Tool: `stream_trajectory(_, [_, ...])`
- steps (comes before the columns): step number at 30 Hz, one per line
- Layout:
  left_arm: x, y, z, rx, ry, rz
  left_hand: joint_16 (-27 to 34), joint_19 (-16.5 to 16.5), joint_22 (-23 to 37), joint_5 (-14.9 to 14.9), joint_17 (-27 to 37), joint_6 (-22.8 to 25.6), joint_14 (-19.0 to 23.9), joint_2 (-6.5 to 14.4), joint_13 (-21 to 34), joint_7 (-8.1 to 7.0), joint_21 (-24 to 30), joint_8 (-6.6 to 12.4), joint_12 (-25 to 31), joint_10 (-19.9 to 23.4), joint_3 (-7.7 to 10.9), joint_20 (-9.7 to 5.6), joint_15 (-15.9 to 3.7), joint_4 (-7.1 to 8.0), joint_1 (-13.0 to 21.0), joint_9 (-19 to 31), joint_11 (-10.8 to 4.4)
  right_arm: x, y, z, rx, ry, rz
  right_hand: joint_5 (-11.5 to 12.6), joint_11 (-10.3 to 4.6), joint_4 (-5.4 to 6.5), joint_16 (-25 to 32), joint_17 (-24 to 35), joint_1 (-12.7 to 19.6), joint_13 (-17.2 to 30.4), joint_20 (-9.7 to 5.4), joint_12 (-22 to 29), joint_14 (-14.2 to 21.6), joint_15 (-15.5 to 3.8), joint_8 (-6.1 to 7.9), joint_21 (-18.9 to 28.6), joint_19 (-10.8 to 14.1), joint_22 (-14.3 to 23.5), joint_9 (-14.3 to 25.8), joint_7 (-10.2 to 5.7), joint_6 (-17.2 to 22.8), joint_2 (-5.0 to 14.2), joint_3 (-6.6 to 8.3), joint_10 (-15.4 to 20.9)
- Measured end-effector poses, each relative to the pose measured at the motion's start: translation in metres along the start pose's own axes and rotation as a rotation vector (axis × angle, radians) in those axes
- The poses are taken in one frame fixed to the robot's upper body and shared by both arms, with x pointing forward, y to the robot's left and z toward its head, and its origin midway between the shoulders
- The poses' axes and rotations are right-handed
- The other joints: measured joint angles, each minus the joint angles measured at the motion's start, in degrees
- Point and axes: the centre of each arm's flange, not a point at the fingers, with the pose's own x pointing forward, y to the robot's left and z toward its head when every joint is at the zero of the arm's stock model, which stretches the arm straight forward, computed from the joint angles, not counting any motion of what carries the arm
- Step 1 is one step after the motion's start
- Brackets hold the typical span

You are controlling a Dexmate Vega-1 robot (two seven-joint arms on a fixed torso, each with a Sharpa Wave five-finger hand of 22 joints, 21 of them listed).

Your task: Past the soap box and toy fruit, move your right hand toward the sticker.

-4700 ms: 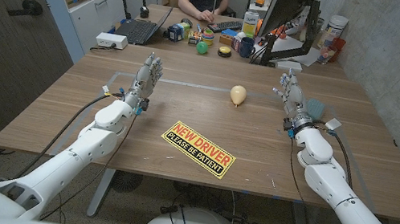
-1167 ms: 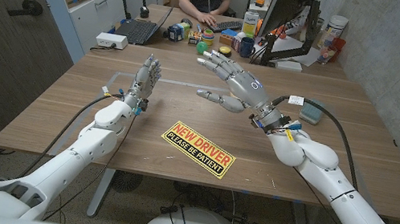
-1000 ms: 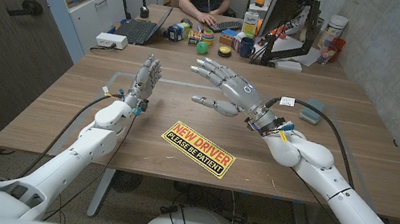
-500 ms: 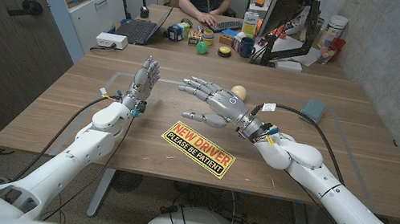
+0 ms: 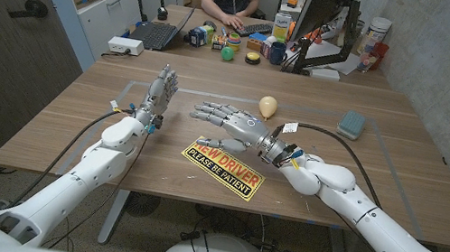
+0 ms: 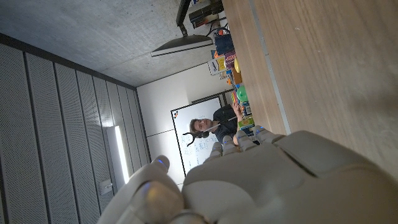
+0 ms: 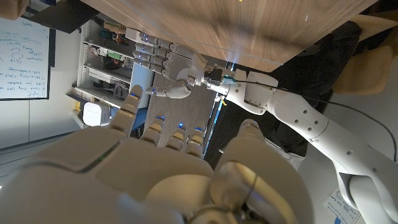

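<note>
My right hand (image 5: pixel 231 120) is empty, fingers spread, palm down, hovering just behind the sticker (image 5: pixel 222 167); toy fruit (image 5: pixel 268 107) and soap box (image 5: pixel 352 123) lie beyond.

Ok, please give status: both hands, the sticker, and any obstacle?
Right hand open, above table beside yellow-and-black rectangular sticker. Left hand open, upright. Yellowish toy fruit and teal soap box behind; nothing blocking.

The sticker (image 5: pixel 223 167) is yellow with red lettering above a black band of yellow lettering. At its one o'clock lies a pale yellow toy fruit (image 5: pixel 268 106); at two o'clock, a teal soap box (image 5: pixel 352 123). The worktop (image 5: pixel 399 183) is brown wood grain. Both hands, left (image 5: pixel 158 94) and right (image 5: pixel 231 120), are grey on white arms.
</note>
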Motion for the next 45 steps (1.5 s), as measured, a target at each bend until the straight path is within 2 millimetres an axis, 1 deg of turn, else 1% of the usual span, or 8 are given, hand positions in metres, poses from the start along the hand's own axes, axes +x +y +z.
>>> stream_trajectory(3, [-0.002, 0.001, 0.0, 0.0, 0.002, 0.004, 0.0, 0.0, 0.0, 0.0, 0.0, 0.0, 0.0, 0.0, 0.0, 0.0, 0.0, 0.0, 0.0, 0.0, 0.0, 0.0, 0.0, 0.0, 0.0, 0.0, 0.0, 0.001, 0.004, 0.002, -0.008, -0.006, 0.016, -0.37, -0.38, -1.02, -0.28, 0.0, 1.57, 0.0, 0.1, 0.0, 1.05, -0.01, 0.33, -0.61, 1.35, 0.0, 0.0, -0.02, 2.64, 0.02, 0.57, 1.38])
stream_trajectory(6, [-0.004, 0.002, -0.001, 0.001, 0.003, 0.006, 0.0, 0.0, 0.0, 0.0, 0.0, 0.0, 0.0, 0.0, 0.0, 0.0, 0.0, 0.0, 0.0, 0.0, 0.0, 0.0, 0.0, 0.0, 0.0, 0.0, 0.0, 0.003, 0.007, 0.005, -0.014, -0.012, 0.028, -0.56, -0.02, -1.95, -0.28, 0.0, 2.88, 0.0, 0.02, 0.0, 2.02, 0.01, 0.33, -0.87, 2.92, 0.0, 0.0, -0.11, 4.06, -0.1, 1.02, 2.69])
stream_trajectory(11, [-0.004, 0.002, -0.001, 0.0, 0.003, 0.012, 0.0, 0.0, 0.0, 0.0, 0.0, 0.0, 0.0, 0.0, 0.0, 0.0, 0.0, 0.0, 0.0, 0.0, 0.0, 0.0, 0.0, 0.0, 0.0, 0.0, 0.0, 0.005, 0.012, 0.01, -0.009, -0.027, 0.038, -0.77, 0.08, -2.36, -0.28, 0.0, 3.29, 0.0, -0.04, 0.0, 2.64, 0.0, 0.33, -1.09, 3.91, 0.0, 0.0, -0.4, 4.44, -0.47, 1.06, 3.39])
stream_trajectory(16, [-0.004, 0.003, -0.001, -0.002, 0.003, 0.015, 0.0, 0.0, 0.0, 0.0, 0.0, 0.0, 0.0, 0.0, 0.0, 0.0, 0.0, 0.0, 0.0, 0.0, 0.0, 0.0, 0.0, 0.0, 0.0, 0.0, 0.0, 0.008, 0.015, 0.014, -0.005, -0.041, 0.045, -0.77, 0.51, -2.41, -0.71, 0.0, 3.5, 0.0, -0.09, 0.0, 2.37, -0.16, 0.04, -1.55, 4.59, 0.01, 0.0, -0.09, 4.75, -0.27, 1.01, 3.27])
stream_trajectory(17, [-0.01, 0.004, -0.001, 0.004, 0.005, 0.012, 0.0, 0.0, 0.0, 0.0, 0.0, 0.0, 0.0, 0.0, 0.0, 0.0, 0.0, 0.0, 0.0, 0.0, 0.0, 0.0, 0.0, 0.0, 0.0, 0.0, 0.0, 0.007, 0.025, 0.007, -0.052, -0.012, 0.116, -0.98, 0.71, -2.41, -0.71, 0.0, 3.5, 0.0, -0.09, 0.0, 2.18, 0.01, 0.05, -1.76, 4.59, 0.0, 0.0, -0.09, 4.75, -0.27, 1.01, 3.36])
stream_trajectory(29, [-0.011, 0.007, -0.003, 0.002, 0.01, 0.019, 0.0, 0.0, 0.0, 0.0, 0.0, 0.0, 0.0, 0.0, 0.0, 0.0, 0.0, 0.0, 0.0, 0.0, 0.0, 0.0, 0.0, 0.0, 0.0, 0.0, 0.0, 0.01, 0.044, -0.003, -0.086, 0.027, 0.237, -0.98, 0.95, -2.41, -0.7, 0.0, 3.5, 0.0, -0.1, 0.0, 2.19, 0.01, 0.05, -2.2, 4.58, 0.0, -0.01, -0.09, 4.75, -0.27, 1.01, 3.61])
stream_trajectory(42, [-0.007, 0.011, -0.004, -0.001, 0.012, 0.02, 0.0, 0.0, 0.0, 0.0, 0.0, 0.0, 0.0, 0.0, 0.0, 0.0, 0.0, 0.0, 0.0, 0.0, -0.17, 0.0, 0.0, 0.17, 0.0, 0.0, 0.0, 0.011, 0.055, -0.013, -0.111, 0.055, 0.327, -0.98, 1.76, -2.65, -0.69, 0.0, 3.04, 0.0, -0.1, 0.0, 2.55, -0.07, -0.39, -2.91, 4.58, 0.0, -0.01, -0.11, 5.37, -0.73, 0.77, 5.69])
stream_trajectory(45, [-0.007, 0.012, -0.004, -0.002, 0.012, 0.021, 0.0, 0.0, 0.0, 0.0, 0.0, 0.0, 0.0, 0.0, 0.0, 0.0, 0.0, 0.0, 0.0, 0.0, -0.24, 0.0, 0.0, 0.24, 0.0, 0.0, 0.0, 0.01, 0.055, -0.014, -0.114, 0.058, 0.336, -0.97, 1.51, -2.64, -0.69, 0.0, 3.04, 0.0, -0.09, 0.0, 2.63, 0.01, -0.39, -2.99, 4.58, 0.01, -0.01, -0.22, 5.69, -0.73, 0.77, 6.06])
